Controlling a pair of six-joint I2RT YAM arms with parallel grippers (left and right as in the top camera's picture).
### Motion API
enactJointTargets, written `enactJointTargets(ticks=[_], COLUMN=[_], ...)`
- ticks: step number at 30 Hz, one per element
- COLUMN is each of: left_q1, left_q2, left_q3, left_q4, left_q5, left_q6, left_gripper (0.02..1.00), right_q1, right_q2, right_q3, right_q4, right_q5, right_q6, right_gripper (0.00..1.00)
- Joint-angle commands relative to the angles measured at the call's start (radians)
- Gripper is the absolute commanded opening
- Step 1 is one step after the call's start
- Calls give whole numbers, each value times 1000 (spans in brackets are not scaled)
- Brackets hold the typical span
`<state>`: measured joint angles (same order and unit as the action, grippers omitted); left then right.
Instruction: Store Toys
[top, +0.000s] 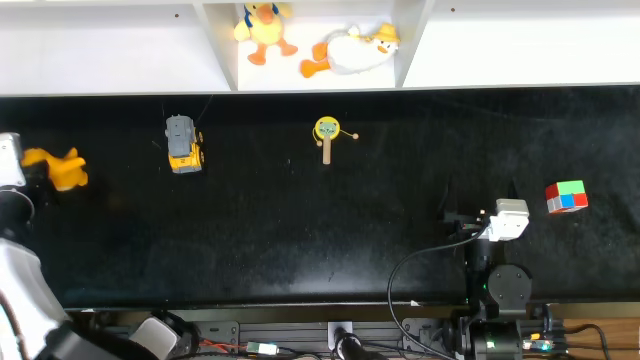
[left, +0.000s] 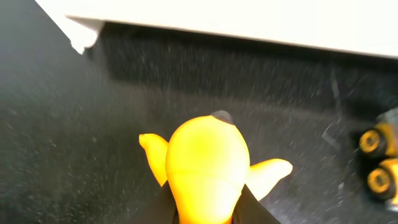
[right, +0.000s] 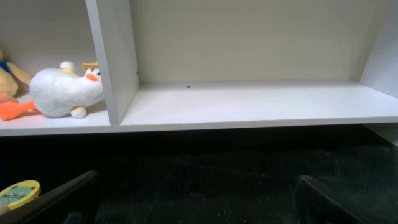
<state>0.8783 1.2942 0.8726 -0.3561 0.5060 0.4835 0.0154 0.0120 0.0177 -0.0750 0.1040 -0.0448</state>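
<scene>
Black surface (top: 300, 230), top view: three toys lie loose and well apart on it: truck (top: 184, 144), rattle (top: 327, 133), cube (top: 566, 197).
Shelf (top: 222, 50), top view: the middle compartment holds a yellow duck (top: 264, 28) and a white duck (top: 350, 50).
Yellow toy (top: 62, 168), top view: at the far left of the surface, short of the shelf, at the tip of the left arm.
Progress, top view: two toys stored, one in hand, three untouched on the surface; judged under halfway.
Left claw (left: 208, 214), left wrist view: closed narrowly on the yellow toy, with dark fingers (left: 254, 214) against both its flanks. The shelf front is ahead and the truck's wheels are off to one side.
Right claw (right: 196, 199), right wrist view: spread wide, holding and touching nothing. It faces the shelf's right compartment, the white duck sits in the middle one, and the rattle is near one finger.
</scene>
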Motion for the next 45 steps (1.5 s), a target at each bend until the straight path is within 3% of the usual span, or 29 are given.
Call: enactJointTargets(ticks=[1, 4, 8, 12, 19, 25, 45], left_q1=[-46, -85, -170, -257, -367, -413, -427], left_q2=[-48, -49, -49, -48, -37, 58, 265], left_q3=[26, 26, 27, 47, 162, 292, 421], left_q4=[9, 34, 77, 96, 48, -2, 87], left_q5=[54, 42, -100, -174, -381, -449, -463], left_q6=[-136, -196, -315, -369, -497, -539, -541], left_gripper=[51, 58, 42, 47, 64, 53, 40], right_q1=[6, 6, 6, 6, 6, 6, 6], right_q2=[-8, -8, -8, -8, -8, -8, -8], right_q3=[-13, -13, -13, -13, -13, -13, -13], right_q4=[5, 5, 5, 5, 5, 5, 5], right_q5=[-3, -3, -3, -3, -3, -3, -3], right_q6=[4, 4, 5, 4, 4, 4, 4], right_gripper=[996, 996, 996, 996, 993, 993, 993])
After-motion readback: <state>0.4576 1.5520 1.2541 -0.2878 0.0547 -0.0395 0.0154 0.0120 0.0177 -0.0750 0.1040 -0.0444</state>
